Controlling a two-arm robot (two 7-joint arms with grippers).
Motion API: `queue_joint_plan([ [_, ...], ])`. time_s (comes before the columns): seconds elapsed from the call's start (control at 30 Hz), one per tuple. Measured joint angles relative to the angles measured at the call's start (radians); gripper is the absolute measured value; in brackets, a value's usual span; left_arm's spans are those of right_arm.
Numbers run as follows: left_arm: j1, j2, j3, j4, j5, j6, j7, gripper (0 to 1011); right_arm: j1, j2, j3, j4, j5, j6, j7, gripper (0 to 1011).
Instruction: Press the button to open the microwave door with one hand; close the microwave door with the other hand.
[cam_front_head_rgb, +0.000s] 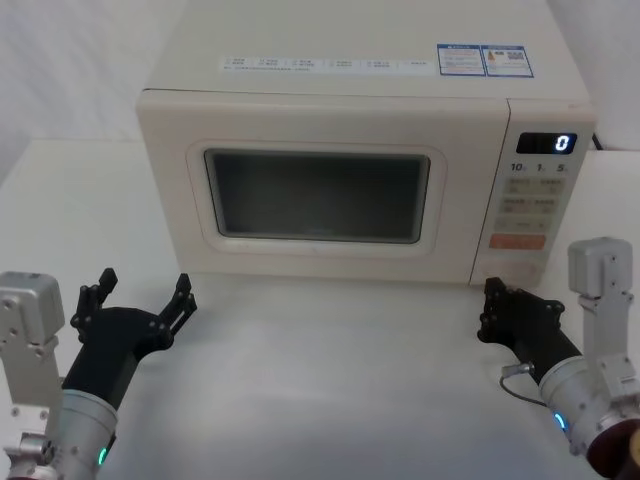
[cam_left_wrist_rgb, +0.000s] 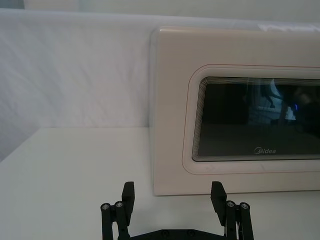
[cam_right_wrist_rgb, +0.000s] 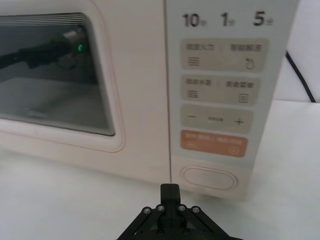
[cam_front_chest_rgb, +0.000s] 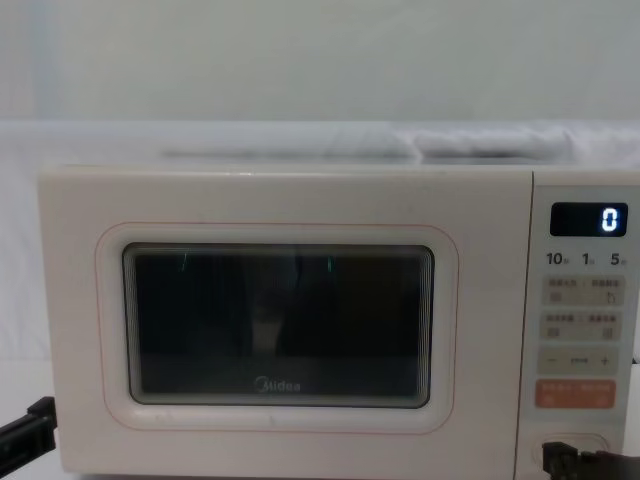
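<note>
microwave door (cam_front_head_rgb: 320, 190) flush shut, facing robot; button (cam_right_wrist_rgb: 208, 178) lies horizontal; right hand (cam_right_wrist_rgb: 170, 192) clenched, left hand (cam_left_wrist_rgb: 172, 196) released.

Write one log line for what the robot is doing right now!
cream microwave door with dark window: shut | wide cream oval button: unpressed | right pincer: shut, just before button | left pincer: open, waiting low left of door

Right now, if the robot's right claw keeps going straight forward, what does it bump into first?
Probably the button: the shut right gripper points at the control panel's bottom, just left of that big oval key.
</note>
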Motion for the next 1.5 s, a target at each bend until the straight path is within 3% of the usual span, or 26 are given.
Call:
queue_joint_plan([
  [0.67,0.0,0.0,0.0,0.0,0.0,0.0,0.0,1001,0.061,-0.02,0.028,0.098,0.021,-0.041,-0.014,0],
  [1.5,0.0,0.0,0.0,0.0,0.0,0.0,0.0,1001,0.1,-0.033,0.039,0.152,0.006,-0.045,-0.031,0],
])
